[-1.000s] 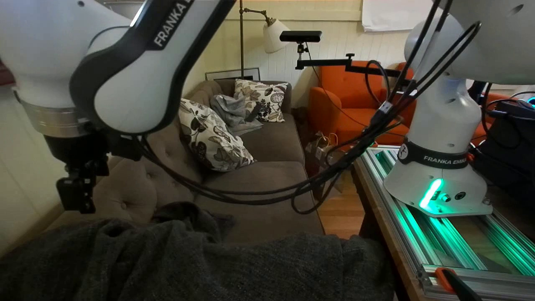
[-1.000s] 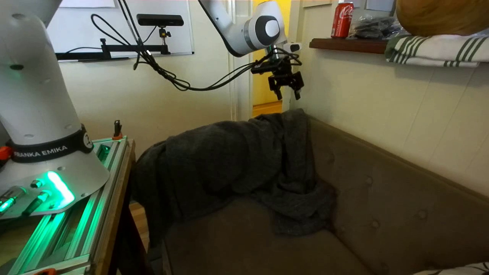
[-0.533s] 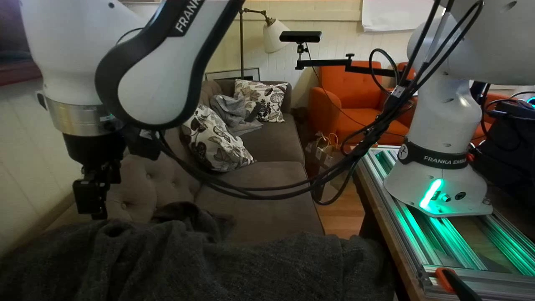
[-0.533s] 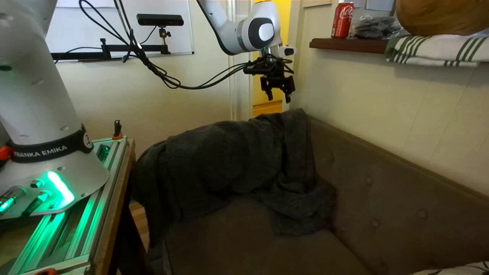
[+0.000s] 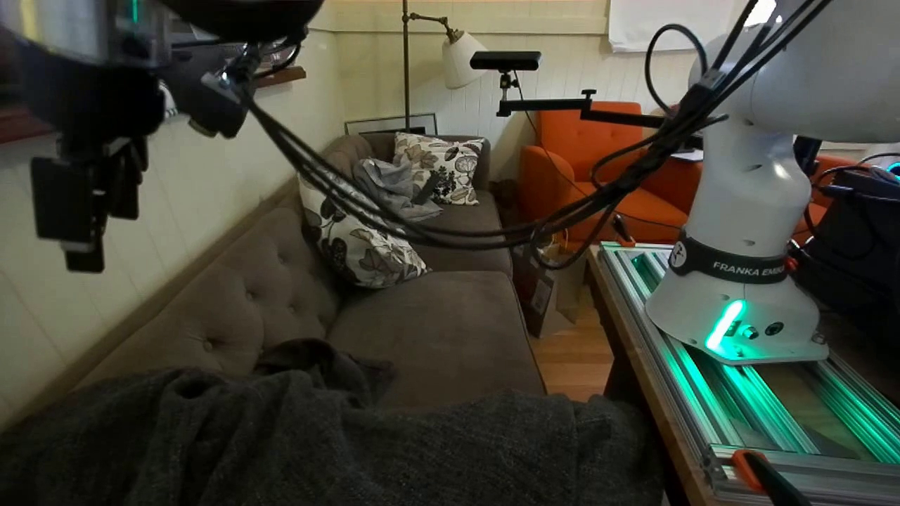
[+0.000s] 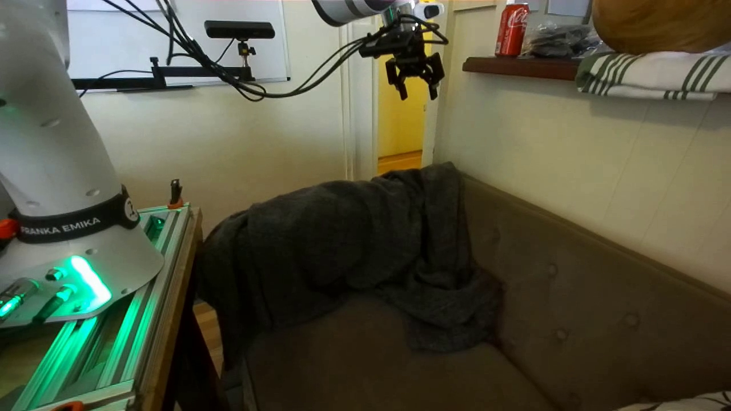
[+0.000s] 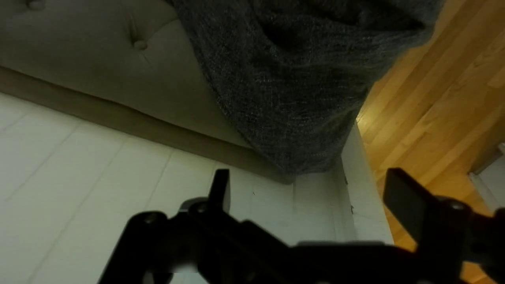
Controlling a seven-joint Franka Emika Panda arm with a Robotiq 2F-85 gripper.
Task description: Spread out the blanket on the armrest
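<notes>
In an exterior view, from the left: the Franka robot base [image 6: 63, 274], lit green, is mounted on a wooden-edged bench [image 6: 176, 285] topped with aluminium rails [image 6: 120, 348]. Just right of it, the dark grey knitted blanket [image 6: 325, 240] is draped along the armrest, whose fabric is hidden beneath it. The covering is creased; its right-hand part is bunched, with a fold lying on the seat cushion [image 6: 371, 365]. The gripper [image 6: 418, 94] hangs above the blanket's far right end, well apart from it, its two fingers spread with clear space between. Right of this runs the tufted backrest [image 6: 559, 302]. Above, a wall shelf [image 6: 519, 67] bears a Coca-Cola can [image 6: 512, 31] and a folded green-striped towel [image 6: 651, 77].
</notes>
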